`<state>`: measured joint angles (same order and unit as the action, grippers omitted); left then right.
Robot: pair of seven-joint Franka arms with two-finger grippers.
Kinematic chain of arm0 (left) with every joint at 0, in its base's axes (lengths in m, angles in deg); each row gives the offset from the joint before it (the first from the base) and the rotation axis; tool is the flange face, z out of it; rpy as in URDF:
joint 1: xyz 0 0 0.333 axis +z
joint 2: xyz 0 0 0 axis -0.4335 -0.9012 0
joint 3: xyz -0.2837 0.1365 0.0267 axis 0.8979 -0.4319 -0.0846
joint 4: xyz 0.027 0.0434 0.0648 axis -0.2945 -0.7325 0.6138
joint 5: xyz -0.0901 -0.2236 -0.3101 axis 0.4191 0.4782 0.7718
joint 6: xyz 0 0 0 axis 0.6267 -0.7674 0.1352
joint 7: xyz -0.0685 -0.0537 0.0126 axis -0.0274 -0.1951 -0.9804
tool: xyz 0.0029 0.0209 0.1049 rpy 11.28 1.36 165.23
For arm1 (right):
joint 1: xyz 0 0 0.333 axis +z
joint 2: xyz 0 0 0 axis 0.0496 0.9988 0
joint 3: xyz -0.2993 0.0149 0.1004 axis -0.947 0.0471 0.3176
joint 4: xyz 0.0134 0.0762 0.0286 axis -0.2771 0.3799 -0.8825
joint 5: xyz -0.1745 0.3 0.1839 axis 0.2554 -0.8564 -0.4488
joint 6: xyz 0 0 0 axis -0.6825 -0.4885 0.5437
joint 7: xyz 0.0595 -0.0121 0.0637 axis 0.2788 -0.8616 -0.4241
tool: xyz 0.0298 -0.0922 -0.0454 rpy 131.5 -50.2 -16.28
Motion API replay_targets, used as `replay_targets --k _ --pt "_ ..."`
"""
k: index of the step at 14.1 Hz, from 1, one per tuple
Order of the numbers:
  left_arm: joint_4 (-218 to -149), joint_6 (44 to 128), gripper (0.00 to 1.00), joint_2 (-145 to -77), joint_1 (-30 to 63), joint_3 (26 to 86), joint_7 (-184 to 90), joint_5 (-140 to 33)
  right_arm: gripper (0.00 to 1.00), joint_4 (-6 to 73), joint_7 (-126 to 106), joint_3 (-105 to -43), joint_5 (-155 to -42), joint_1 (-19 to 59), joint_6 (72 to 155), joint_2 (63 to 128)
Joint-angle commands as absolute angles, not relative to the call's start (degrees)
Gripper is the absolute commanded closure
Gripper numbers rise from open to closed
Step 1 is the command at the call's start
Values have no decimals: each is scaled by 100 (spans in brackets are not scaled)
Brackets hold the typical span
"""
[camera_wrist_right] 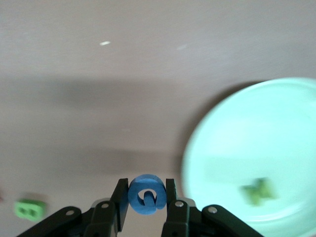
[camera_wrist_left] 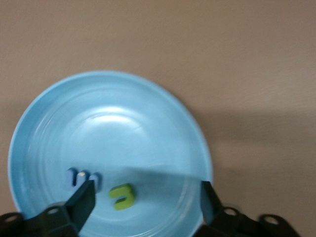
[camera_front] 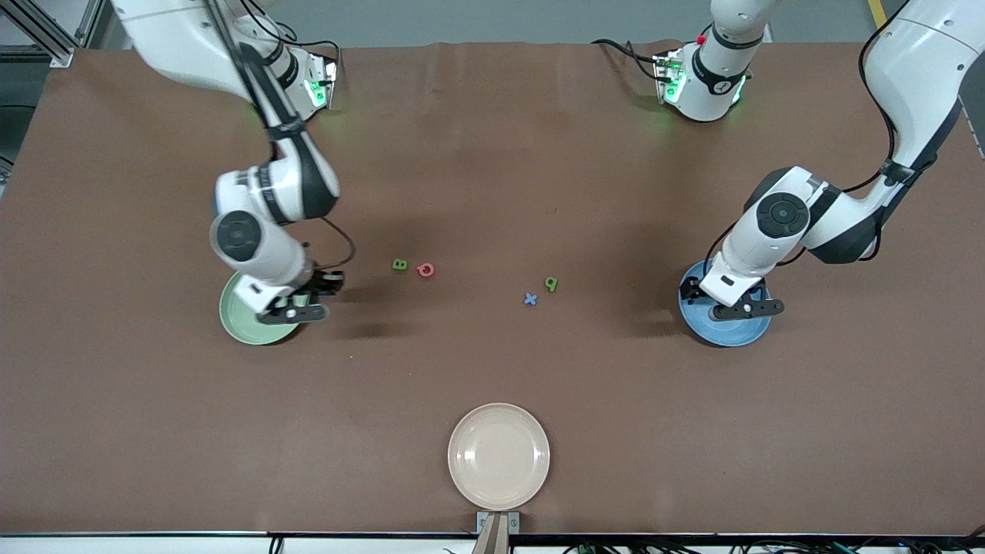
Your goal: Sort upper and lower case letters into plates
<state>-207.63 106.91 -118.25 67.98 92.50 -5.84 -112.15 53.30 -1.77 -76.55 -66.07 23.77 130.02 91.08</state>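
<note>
My right gripper point(camera_wrist_right: 146, 202) is shut on a round blue letter point(camera_wrist_right: 146, 194), held over the table just beside the pale green plate point(camera_wrist_right: 256, 133). A green letter point(camera_wrist_right: 257, 191) lies in that plate. My left gripper point(camera_wrist_left: 147, 200) hangs open over the blue plate point(camera_wrist_left: 108, 128), with nothing between its fingers. In that plate lie a green letter point(camera_wrist_left: 122, 196) and a pale blue letter point(camera_wrist_left: 81, 177). In the front view the right gripper point(camera_front: 319, 286) is at the green plate point(camera_front: 235, 319) and the left gripper point(camera_front: 692, 292) at the blue plate point(camera_front: 731, 331).
Loose letters lie mid-table between the two plates: a green one point(camera_front: 399, 264), a red one point(camera_front: 425, 270), a blue cross-shaped one point(camera_front: 530, 298) and another green one point(camera_front: 551, 284). A cream plate point(camera_front: 499, 455) sits nearest the front camera.
</note>
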Motion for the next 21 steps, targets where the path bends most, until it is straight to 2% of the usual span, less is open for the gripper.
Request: replay_targets --k 1,6,10,11,12,13,15,17,19,21 --pt "-20434 10588 0 -11845 6236 9278 -506 -11128 100 5606 -1159 -7541 -6560 1676 13091 8976" --pt "-19906 10571 0 -12196 5189 9234 -558 -10389 100 6099 -1285 -7523 -6569 1541 14188 9204" --pt "-19774 10580 0 -12443 4514 9068 -1331 -10468 97 6090 -1285 -7514 -6577 1559 14243 9372" --pt "-19669 10580 0 -12487 4233 8910 -1341 -10468 85 6082 -1285 -7514 -6577 1559 14243 9407" --pt "-19512 10580 0 -12557 3873 8709 -1315 -10459 27 6073 -1285 -7514 -6595 1559 14234 9407" --pt "-19336 10580 0 -12610 3530 8489 -1288 -10381 1 6055 -1276 -7514 -6604 1550 14208 9407" --pt "-19046 10580 0 -12715 2976 8155 -1270 -10258 0 6020 -1206 -7514 -6604 1576 14147 9372" --pt "-18834 10580 0 -12821 2641 7943 -1279 -10117 0 5854 -813 -7488 -6639 1742 13736 9267" --pt "-18763 10580 1 -12917 2534 7889 -1279 -10081 0 5599 -163 -7479 -6665 1997 13252 9196" --pt "-18763 10580 3 -13040 2534 7889 -1297 -10081 0 5598 942 -7488 -6762 2435 13267 9108"
